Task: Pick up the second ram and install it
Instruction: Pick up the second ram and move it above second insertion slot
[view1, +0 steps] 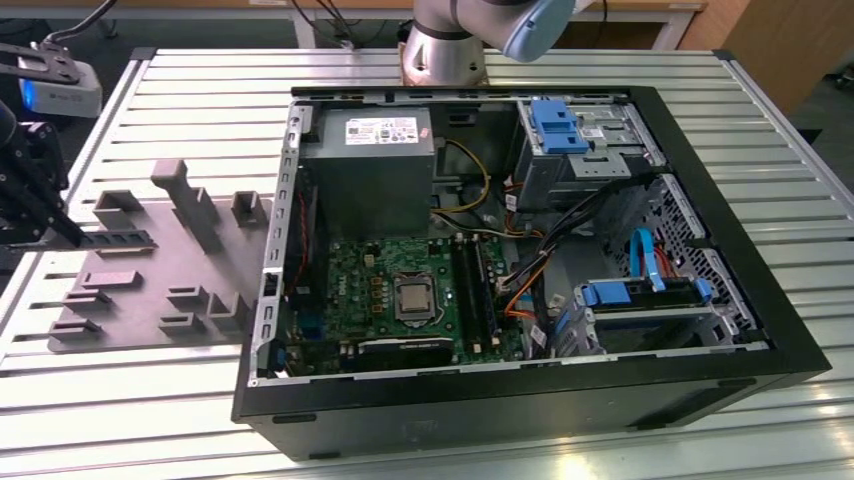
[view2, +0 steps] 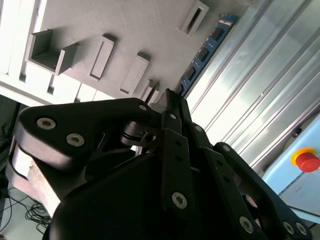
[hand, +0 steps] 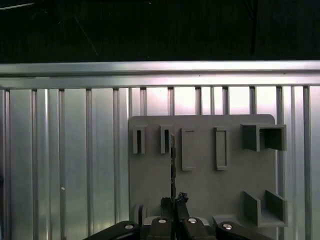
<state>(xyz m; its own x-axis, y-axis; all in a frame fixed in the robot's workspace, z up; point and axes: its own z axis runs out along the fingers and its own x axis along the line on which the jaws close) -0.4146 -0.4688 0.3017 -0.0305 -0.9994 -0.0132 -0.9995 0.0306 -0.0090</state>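
The second ram (view2: 204, 50), a thin dark-blue stick with black chips, is held at one end by my gripper (view2: 170, 101), which is shut on it. In the first wrist view the ram (hand: 173, 160) shows edge-on, running from the gripper (hand: 173, 201) across the grey holder block (hand: 205, 200) towards two slots. In the exterior view the gripper (view1: 64, 236) is at the far left, and the ram (view1: 120, 240) sticks out of it over the holder block (view1: 134, 300). The open computer case (view1: 534, 390) lies to the exterior view's right, its motherboard memory slots (view1: 471, 290) beside the processor socket.
The holder block carries several upright posts and pockets (view1: 187, 200). Inside the case are a grey power supply (view1: 367, 165), blue drive brackets (view1: 554, 125) and loose cables (view1: 534, 270). All of it rests on a ribbed metal table (view1: 147, 410). A red button (view2: 306, 161) sits beyond the table edge.
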